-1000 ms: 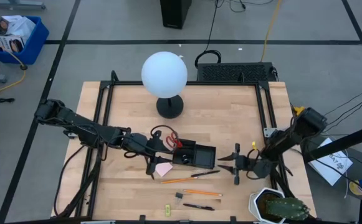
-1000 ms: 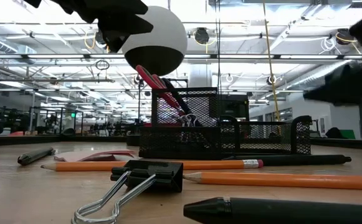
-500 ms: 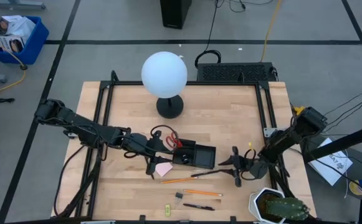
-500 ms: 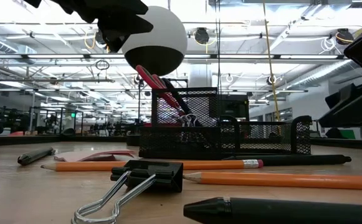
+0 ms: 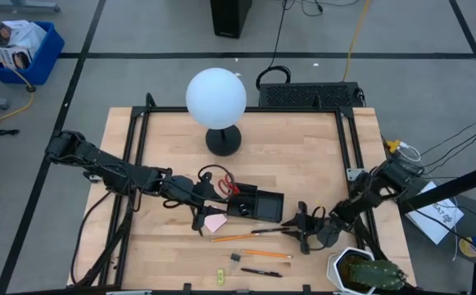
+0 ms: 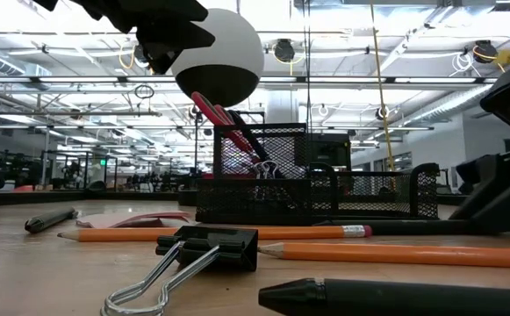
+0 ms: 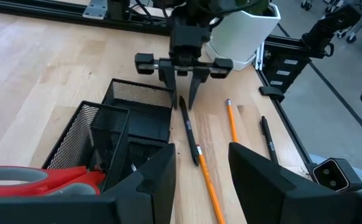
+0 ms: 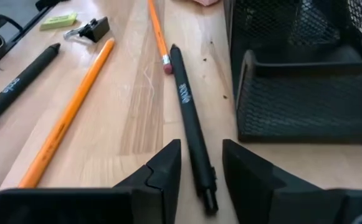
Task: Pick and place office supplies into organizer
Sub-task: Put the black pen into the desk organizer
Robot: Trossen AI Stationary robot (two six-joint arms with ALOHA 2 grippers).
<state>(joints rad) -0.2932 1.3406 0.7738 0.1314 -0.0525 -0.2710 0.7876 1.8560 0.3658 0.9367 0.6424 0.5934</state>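
Note:
The black mesh organizer (image 5: 255, 203) stands at mid-table. Red-handled scissors (image 5: 226, 183) stick into its left compartment, tilted, as the low view (image 6: 211, 112) shows. A pink sticky-note pad (image 5: 215, 221), two orange pencils (image 5: 230, 238) (image 5: 266, 254), a black clip (image 5: 234, 258), a black pen (image 5: 262, 272) and a yellow-green piece (image 5: 220, 276) lie on the table. My right gripper (image 5: 301, 229) is open, low over the table. Its fingers (image 8: 162, 171) stand on either side of another black pen's right end (image 8: 196, 155) without touching it. My left gripper (image 5: 199, 215) is open and empty above the organizer's left end.
A white globe lamp (image 5: 216, 98) on a round black base (image 5: 223, 141) stands at the far middle. A white pot with a green plant (image 5: 360, 274) sits at the near right corner. Black frame rails (image 5: 348, 156) run along the table's sides.
My right gripper has moved toward the table's left and near edges and down, reaching the right end of the black pen beside the organizer. It has stayed open. In the low view it has come down at the right of the picture.

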